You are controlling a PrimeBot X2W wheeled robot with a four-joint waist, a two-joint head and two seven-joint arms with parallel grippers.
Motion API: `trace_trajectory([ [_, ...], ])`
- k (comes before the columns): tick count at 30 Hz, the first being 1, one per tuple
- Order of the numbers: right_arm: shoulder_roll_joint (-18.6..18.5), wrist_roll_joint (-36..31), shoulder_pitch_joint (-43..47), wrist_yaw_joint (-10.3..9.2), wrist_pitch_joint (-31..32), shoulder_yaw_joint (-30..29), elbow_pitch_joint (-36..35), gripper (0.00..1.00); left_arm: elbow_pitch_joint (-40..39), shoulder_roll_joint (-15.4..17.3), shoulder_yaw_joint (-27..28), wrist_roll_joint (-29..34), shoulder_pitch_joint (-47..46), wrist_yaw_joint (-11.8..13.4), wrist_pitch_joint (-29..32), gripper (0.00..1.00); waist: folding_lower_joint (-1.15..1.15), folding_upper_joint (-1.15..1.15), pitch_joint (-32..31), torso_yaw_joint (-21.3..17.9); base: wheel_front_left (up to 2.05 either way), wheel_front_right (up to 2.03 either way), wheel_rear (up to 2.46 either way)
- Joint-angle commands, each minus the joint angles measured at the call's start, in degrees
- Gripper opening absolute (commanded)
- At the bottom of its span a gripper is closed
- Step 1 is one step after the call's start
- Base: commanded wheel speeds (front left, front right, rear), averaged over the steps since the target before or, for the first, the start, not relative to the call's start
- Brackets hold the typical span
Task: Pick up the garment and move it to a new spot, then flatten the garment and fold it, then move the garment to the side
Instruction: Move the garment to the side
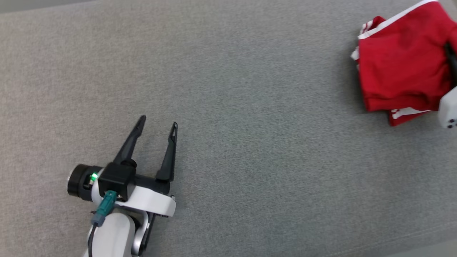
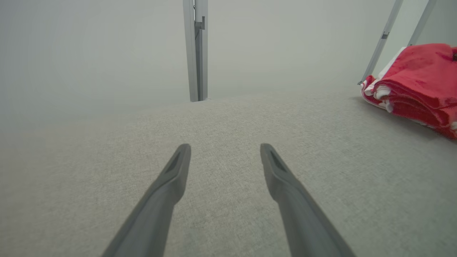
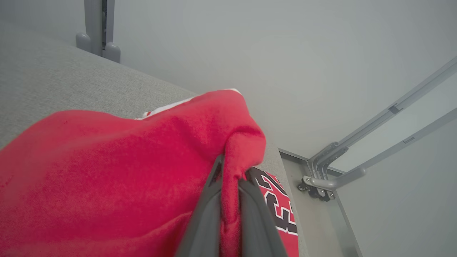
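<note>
The garment (image 1: 401, 64) is a red shirt with white trim, folded into a thick bundle at the far right of the grey surface. From the left wrist it appears as a stacked red bundle, the garment (image 2: 417, 82), at the upper right. My right gripper (image 3: 232, 167) is shut on a raised fold of the garment (image 3: 107, 171), whose black and white lettering shows below the fingers. A dark finger and the pale wrist of that arm sit at the right edge of the head view. My left gripper (image 1: 159, 121) stands open over bare fabric at the lower left, far from the shirt.
The grey fabric-covered table (image 1: 250, 107) spreads wide between the two arms. Its right edge lies just beyond the garment, with a grey metal frame (image 3: 332, 171) and pale floor below. An upright metal post (image 2: 196, 50) stands past the far edge.
</note>
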Motion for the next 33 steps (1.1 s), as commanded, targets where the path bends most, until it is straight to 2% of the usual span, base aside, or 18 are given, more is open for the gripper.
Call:
trace_trajectory([
  [1, -1.4, -0.3, -0.6, -0.03, -0.3, 0.2, 0.2, 0.00, -0.3, 0.2, 0.5, 0.2, -1.3, -0.3, -0.2, 1.00, 0.00, 0.00, 1.3, 1.4, 0.00, 0.00, 0.00],
  [6, -5.6, -1.1, 0.0, -0.03, -0.3, -0.2, 1.1, 0.00, -0.8, 0.4, 1.0, 0.5, -2.4, -0.4, -0.2, 1.00, 0.00, 0.00, 2.6, 3.4, 0.00, 0.00, 0.00],
  [10, -6.8, -0.7, 0.9, -0.03, -0.3, -2.0, 0.9, 0.00, -1.0, 0.4, 1.5, 0.3, -2.3, -0.4, -0.2, 1.00, 0.00, 0.00, 3.0, 3.9, 0.00, 0.00, 0.00],
  [20, -5.1, -2.2, 1.3, -0.03, -0.3, -2.8, 7.7, 0.00, -0.7, 0.1, 1.4, 0.7, -2.5, -1.2, -0.2, 1.00, 0.00, 0.00, 3.7, 5.0, 0.00, 0.00, 0.00],
  [21, -4.9, -2.6, 0.8, -0.03, -0.3, -3.3, 8.3, 0.18, -0.8, 0.2, 1.4, 0.7, -2.7, -1.3, -0.2, 1.00, 0.00, 0.00, 3.9, 5.1, 0.00, 0.00, 0.00],
  [22, -4.8, -3.3, 0.4, -0.03, -0.3, -3.6, 9.0, 0.49, -0.8, 0.2, 1.4, 0.8, -2.9, -1.4, -0.2, 1.00, 0.00, 0.00, 4.0, 5.3, 0.00, 0.00, 0.00],
  [23, -4.7, -4.0, 0.1, -0.03, -0.3, -4.0, 9.2, 1.00, -0.8, 0.2, 1.4, 0.9, -3.0, -1.4, -0.2, 1.00, 0.00, 0.00, 4.0, 5.4, 0.00, 0.00, 0.00],
  [30, -5.2, -12.5, -2.1, -0.03, -0.3, -12.0, 8.3, 1.00, -0.4, 0.0, 1.6, 0.8, -3.0, -1.4, -0.2, 1.00, 0.00, 0.00, 3.0, 6.1, 0.00, 0.00, 0.00],
  [33, -2.8, -16.3, -1.8, -0.02, -0.3, -15.7, 5.4, 1.00, -0.2, -0.3, 1.8, 0.0, -2.0, -1.2, -0.2, 1.00, 0.00, 0.00, 1.5, 6.3, 0.00, 0.00, 0.00],
])
